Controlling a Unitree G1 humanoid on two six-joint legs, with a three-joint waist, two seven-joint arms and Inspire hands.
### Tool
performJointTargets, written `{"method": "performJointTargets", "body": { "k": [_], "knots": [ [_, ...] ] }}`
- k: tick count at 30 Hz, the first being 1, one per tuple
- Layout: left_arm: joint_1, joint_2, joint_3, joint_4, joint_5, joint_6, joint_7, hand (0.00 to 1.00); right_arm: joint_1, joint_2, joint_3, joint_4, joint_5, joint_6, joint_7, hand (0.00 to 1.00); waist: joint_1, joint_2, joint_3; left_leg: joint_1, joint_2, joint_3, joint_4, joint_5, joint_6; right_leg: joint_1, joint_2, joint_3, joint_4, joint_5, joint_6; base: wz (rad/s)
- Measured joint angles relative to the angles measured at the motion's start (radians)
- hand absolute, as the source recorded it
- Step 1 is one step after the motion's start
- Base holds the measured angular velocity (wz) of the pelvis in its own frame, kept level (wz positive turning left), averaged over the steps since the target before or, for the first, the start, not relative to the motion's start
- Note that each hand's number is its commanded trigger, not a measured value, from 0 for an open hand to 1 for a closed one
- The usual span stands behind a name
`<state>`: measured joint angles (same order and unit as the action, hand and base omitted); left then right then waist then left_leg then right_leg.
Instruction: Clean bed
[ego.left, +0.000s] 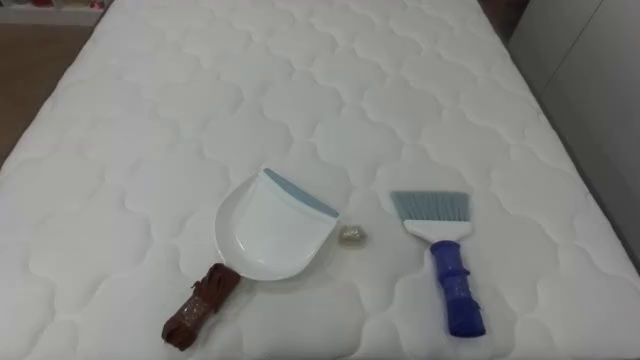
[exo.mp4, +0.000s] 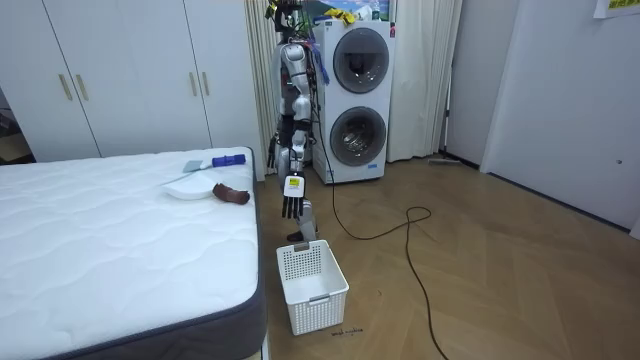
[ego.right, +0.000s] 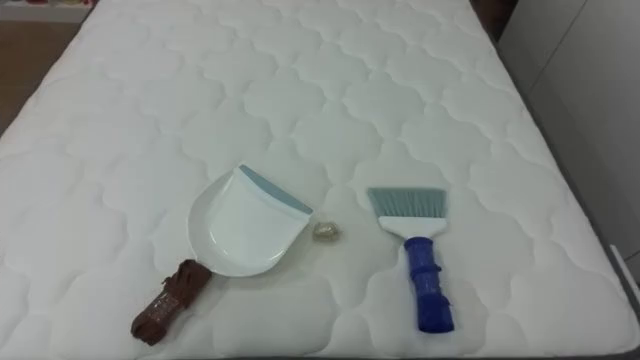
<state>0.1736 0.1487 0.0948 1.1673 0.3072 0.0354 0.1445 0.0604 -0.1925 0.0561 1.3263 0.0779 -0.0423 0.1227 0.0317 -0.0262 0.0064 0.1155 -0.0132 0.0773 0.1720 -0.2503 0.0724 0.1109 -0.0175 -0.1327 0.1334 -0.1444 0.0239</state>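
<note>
A white dustpan (ego.left: 265, 235) with a brown handle (ego.left: 200, 303) lies on the white quilted mattress (ego.left: 300, 90), near its front edge. To its right lies a brush (ego.left: 445, 260) with a blue handle and grey bristles. A small crumpled scrap (ego.left: 352, 236) rests between them, just off the dustpan's lip. In the room view I stand upright beside the bed, facing it, both arms hanging down. My left hand (exo.mp4: 291, 205) hangs with straight fingers below the mattress edge, holding nothing. My right hand (exo.mp4: 272, 153) hangs behind it.
A white plastic basket (exo.mp4: 311, 285) stands on the wooden floor by my feet. Behind me are a stacked washer and dryer (exo.mp4: 358, 95). White wardrobes (exo.mp4: 120, 70) line the wall beyond the bed. The wardrobe doors run along the mattress's right side.
</note>
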Motion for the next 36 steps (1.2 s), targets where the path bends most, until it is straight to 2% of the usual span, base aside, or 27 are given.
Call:
{"method": "performJointTargets", "body": {
  "k": [13,16,20,26,30,34,36],
  "knots": [
    [0.0,0.0,0.007,-0.007,-0.001,-0.003,0.003,0.0,0.0,0.004,-0.001,-0.002,0.004,0.0,-0.019,0.0,0.002,-0.005,-0.0029,0.001,0.0,0.002,0.002,0.0,0.0,0.002,-0.001,-0.006,0.0,0.0,0.0,0.0],
    [0.0,0.001,0.049,-0.024,-0.003,-0.022,0.023,0.0,0.0,0.004,-0.003,-0.004,0.002,-0.003,-0.019,0.0,0.0,-0.007,-0.0022,-0.002,0.0,0.001,0.001,0.0,0.0,-0.001,-0.001,-0.009,0.0,0.0,0.0,0.0],
    [-0.01,0.003,0.065,-0.035,-0.033,-0.069,0.087,0.0,0.0,0.004,-0.004,-0.005,-0.004,-0.018,-0.024,0.0,0.0,-0.006,-0.0033,-0.002,0.0,0.002,-0.001,0.0,0.0,-0.002,-0.001,-0.008,0.001,0.0,0.0,0.0],
    [-0.004,0.003,0.069,-0.171,-0.038,-0.119,0.176,0.0,0.001,0.004,-0.016,-0.008,-0.008,-0.042,-0.023,0.0,-0.001,-0.005,-0.005,-0.003,-0.001,-0.013,0.001,0.001,0.0,0.002,-0.002,-0.018,0.001,0.0,0.0,0.06],
    [0.002,-0.001,0.065,-0.278,-0.041,-0.149,0.214,0.0,-0.001,0.003,-0.03,-0.01,-0.006,-0.064,-0.013,0.0,-0.001,0.005,-0.0098,-0.003,-0.001,-0.023,0.003,0.001,0.0,0.006,-0.002,-0.026,0.0,0.0,0.0,0.07],
    [0.012,-0.008,0.048,-0.382,-0.041,-0.158,0.242,0.0,0.001,0.004,-0.034,-0.011,-0.006,-0.068,-0.004,0.0,-0.006,0.003,-0.0117,-0.002,-0.001,-0.025,0.015,0.001,-0.001,0.015,-0.004,-0.035,-0.001,0.0,0.0,0.05],
    [0.012,-0.004,0.024,-0.433,-0.028,-0.173,0.267,0.0,0.003,0.003,-0.034,-0.011,-0.003,-0.07,0.001,0.0,-0.006,0.003,-0.0119,-0.001,-0.001,-0.025,0.015,0.002,-0.001,0.016,-0.004,-0.033,-0.001,0.0,0.0,0.0]
  ]
}}
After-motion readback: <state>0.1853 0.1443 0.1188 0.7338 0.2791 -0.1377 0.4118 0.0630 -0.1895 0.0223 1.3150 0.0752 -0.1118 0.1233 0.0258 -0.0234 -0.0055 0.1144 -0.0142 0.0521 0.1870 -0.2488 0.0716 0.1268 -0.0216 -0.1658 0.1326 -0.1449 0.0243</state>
